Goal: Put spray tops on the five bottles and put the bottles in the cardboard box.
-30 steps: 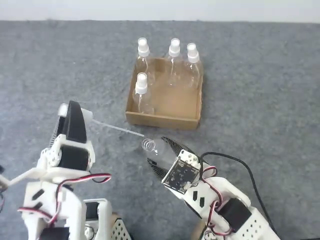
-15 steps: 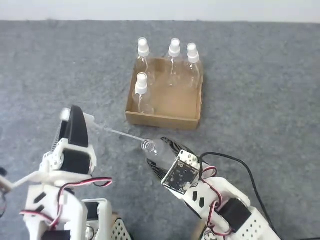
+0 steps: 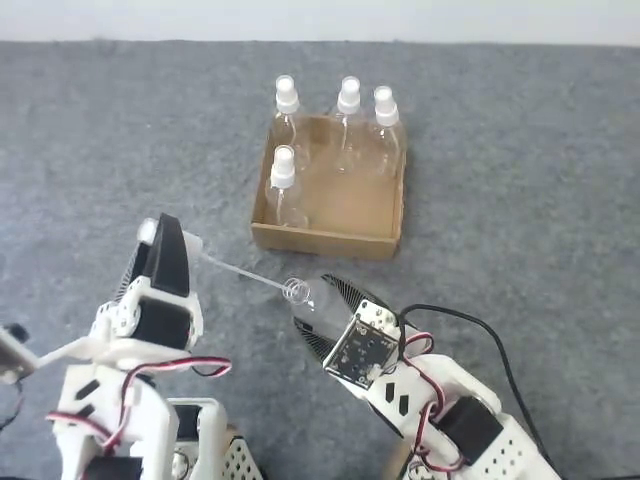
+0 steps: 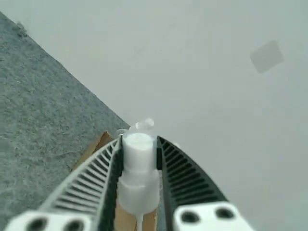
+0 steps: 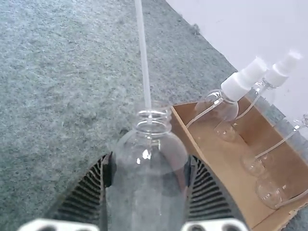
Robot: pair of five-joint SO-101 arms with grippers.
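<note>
My right gripper (image 3: 318, 306) (image 5: 147, 175) is shut on a clear open-necked bottle (image 5: 146, 168) (image 3: 308, 300), held tilted just in front of the cardboard box (image 3: 330, 238). My left gripper (image 4: 139, 159) (image 3: 165, 250) is shut on a white spray top (image 4: 138, 166), whose thin dip tube (image 3: 245, 272) (image 5: 142, 57) reaches across with its tip at the bottle's neck (image 3: 294, 290). Several capped bottles (image 3: 283, 185) stand in the box.
The box sits at the middle back of the grey carpet (image 3: 520, 200), with a pale wall (image 3: 320, 18) behind. A black cable (image 3: 480, 335) trails from the right arm.
My left gripper has moved right and nearer the front with the spray top, keeping the dip tube's tip at the bottle's neck. The right gripper and bottle have kept still.
</note>
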